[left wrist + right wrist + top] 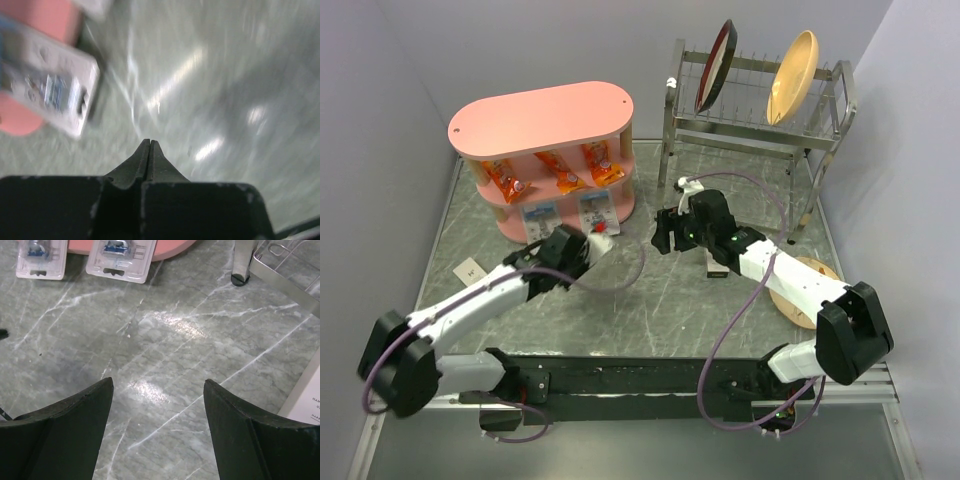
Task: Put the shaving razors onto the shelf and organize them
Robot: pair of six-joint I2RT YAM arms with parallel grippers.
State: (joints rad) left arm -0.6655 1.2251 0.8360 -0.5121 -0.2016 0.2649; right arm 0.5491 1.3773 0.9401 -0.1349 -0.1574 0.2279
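Shelf (542,118) is standing in the upper left of the top view, with two razor packs sitting side by side at the front of its lowest board: left razor pack (540,215) and right razor pack (595,208). Orange snack packets (560,170) are occupying the tier above.

Left gripper (150,146) is hanging just below the right pack, with its jaws pressed together and gripping nothing; its wrist view is blurring.

Right gripper (158,381) is hovering over bare table (650,300) at frame centre, with its jaws standing wide and nothing between them. Dish rack (750,110) is occupying the upper right.
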